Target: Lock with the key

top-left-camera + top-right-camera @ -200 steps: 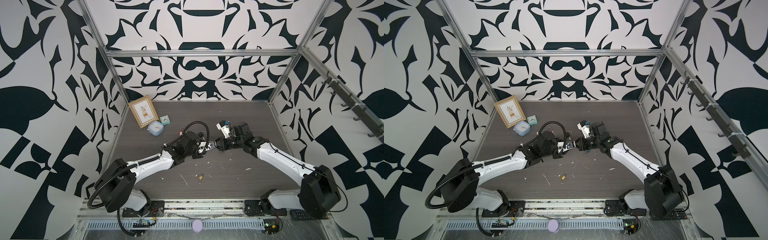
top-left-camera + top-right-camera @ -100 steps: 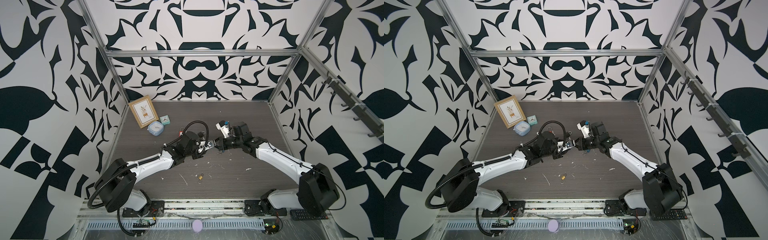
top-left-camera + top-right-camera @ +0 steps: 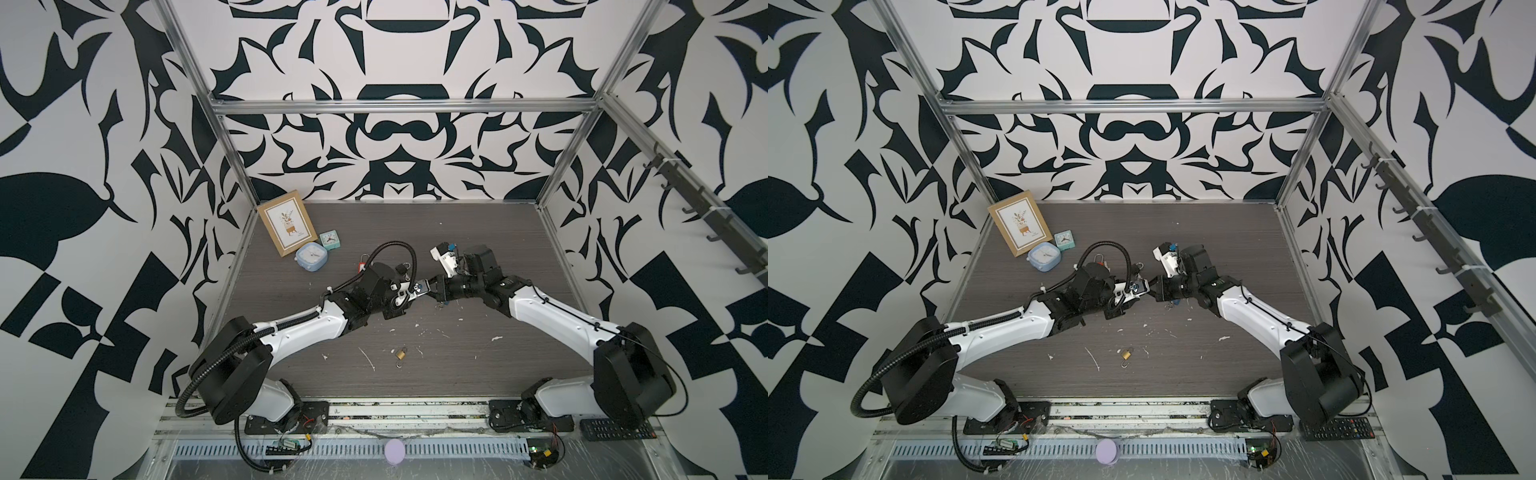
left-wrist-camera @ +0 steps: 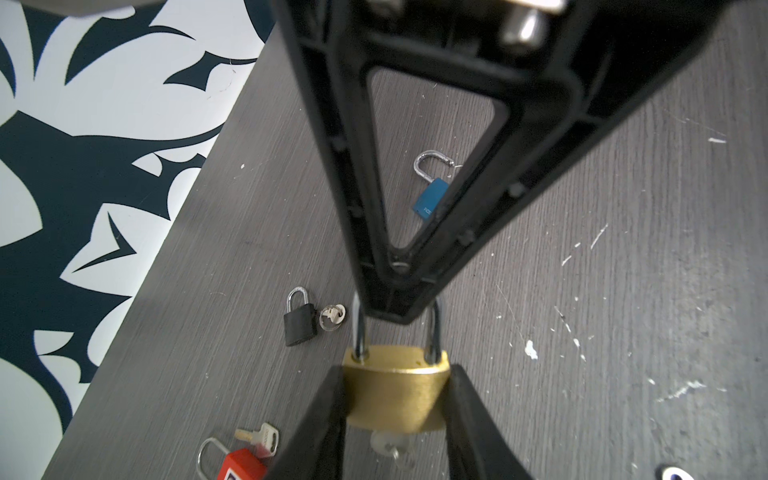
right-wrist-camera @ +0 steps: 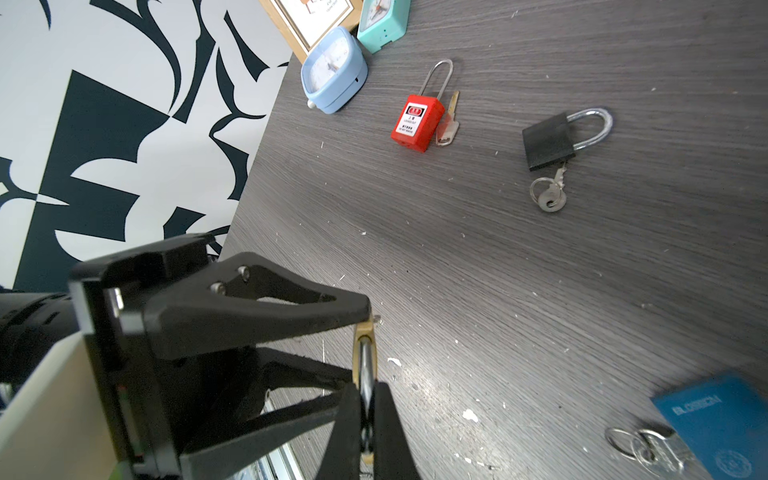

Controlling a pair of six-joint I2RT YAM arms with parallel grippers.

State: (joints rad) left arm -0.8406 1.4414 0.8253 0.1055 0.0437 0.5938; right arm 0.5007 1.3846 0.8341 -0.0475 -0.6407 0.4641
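Note:
A brass padlock (image 4: 395,399) is held above the table between both arms. My left gripper (image 4: 395,372) is shut on its body, one finger on each side. My right gripper (image 5: 366,388) is shut on the padlock's steel shackle (image 4: 359,328), which sits in both holes of the body. A silvery key (image 4: 386,446) shows blurred under the body, at the keyhole end. In both top views the left gripper (image 3: 415,289) (image 3: 1137,288) and the right gripper (image 3: 432,286) (image 3: 1152,286) meet tip to tip over the table's middle.
On the table lie a red padlock (image 5: 415,120) with a key, a black padlock (image 5: 548,141) with a key on a ring, a blue padlock (image 5: 715,419), and a small brass padlock (image 3: 401,353) near the front. Two clocks (image 3: 311,256) and a picture frame (image 3: 286,222) stand back left.

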